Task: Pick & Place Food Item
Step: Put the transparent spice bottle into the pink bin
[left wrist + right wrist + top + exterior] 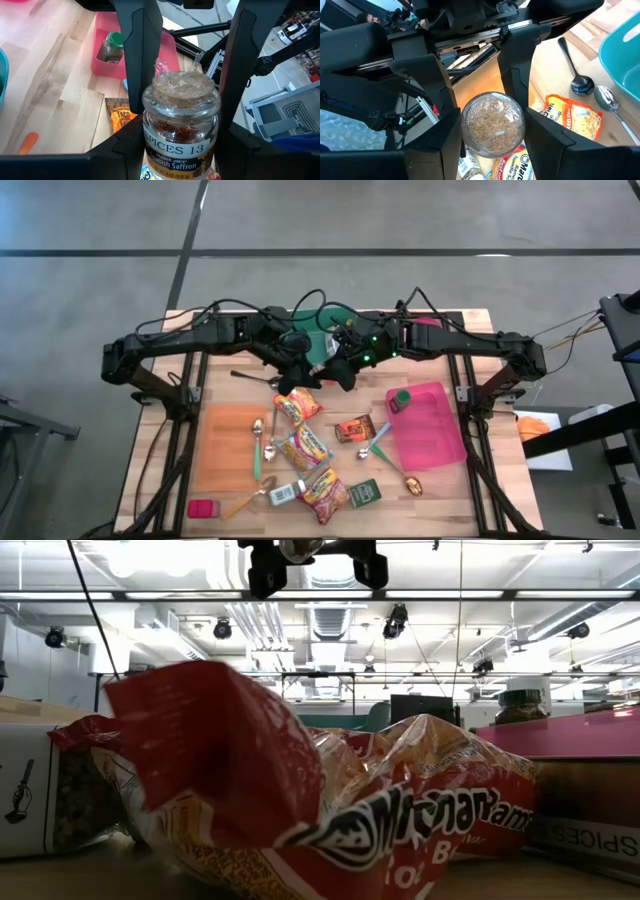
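Mid-handover above the bench: the left claw [182, 100] pinches the saffron jar [181, 125] aloft, short of the pink tray [430, 425], while the right claw [492, 107] grips its corked end, so placing is still ahead.

The jar [180, 125] was cut off below its label; in the high view the arms hid it.
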`<state>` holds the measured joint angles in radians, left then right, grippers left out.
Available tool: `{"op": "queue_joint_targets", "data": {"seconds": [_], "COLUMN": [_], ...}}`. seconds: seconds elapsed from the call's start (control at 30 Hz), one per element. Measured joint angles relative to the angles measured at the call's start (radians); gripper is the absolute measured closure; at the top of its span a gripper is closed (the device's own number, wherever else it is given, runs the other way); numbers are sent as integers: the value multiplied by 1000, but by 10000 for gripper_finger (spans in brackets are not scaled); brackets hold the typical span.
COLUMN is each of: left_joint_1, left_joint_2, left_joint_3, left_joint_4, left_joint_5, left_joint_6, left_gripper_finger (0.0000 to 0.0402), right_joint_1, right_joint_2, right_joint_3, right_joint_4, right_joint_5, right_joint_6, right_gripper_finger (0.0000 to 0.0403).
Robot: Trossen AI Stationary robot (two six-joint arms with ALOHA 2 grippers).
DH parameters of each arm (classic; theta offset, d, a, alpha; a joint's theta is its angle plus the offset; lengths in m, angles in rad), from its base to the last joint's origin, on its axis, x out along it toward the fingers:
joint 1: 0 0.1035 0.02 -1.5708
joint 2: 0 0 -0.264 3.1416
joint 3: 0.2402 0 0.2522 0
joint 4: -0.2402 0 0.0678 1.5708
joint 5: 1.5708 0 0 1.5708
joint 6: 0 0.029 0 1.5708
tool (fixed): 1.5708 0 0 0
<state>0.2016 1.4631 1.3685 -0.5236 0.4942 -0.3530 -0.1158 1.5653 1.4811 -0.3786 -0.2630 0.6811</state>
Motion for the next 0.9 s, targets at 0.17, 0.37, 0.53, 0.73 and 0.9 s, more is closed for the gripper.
{"op": "queue_joint_targets", "data": {"seconds": [0.17, 0.37, 0.53, 0.73, 0.9], "left_joint_1": [0, 0, 0, 0, 0], "left_joint_2": [-1, -7, -16, -45, -80], "left_joint_3": [0, 0, 0, 1, 1], "left_joint_4": [6, 5, -1, -5, -24], "left_joint_5": [4, 11, 4, 8, 3], "left_joint_6": [-17, -63, -92, -101, -101], "left_gripper_finger": [170, 20, 42, 94, 121], "right_joint_1": [0, 0, 1, 9, 77], "right_joint_2": [-6, -22, -59, -136, -193], "right_joint_3": [0, 0, 0, 0, -20], "right_joint_4": [-2, -52, -148, -427, -740], "right_joint_5": [8, 53, 114, 285, 461], "right_joint_6": [-17, -36, -41, -3, 135], "right_gripper_finger": [235, 235, 235, 235, 235]}}
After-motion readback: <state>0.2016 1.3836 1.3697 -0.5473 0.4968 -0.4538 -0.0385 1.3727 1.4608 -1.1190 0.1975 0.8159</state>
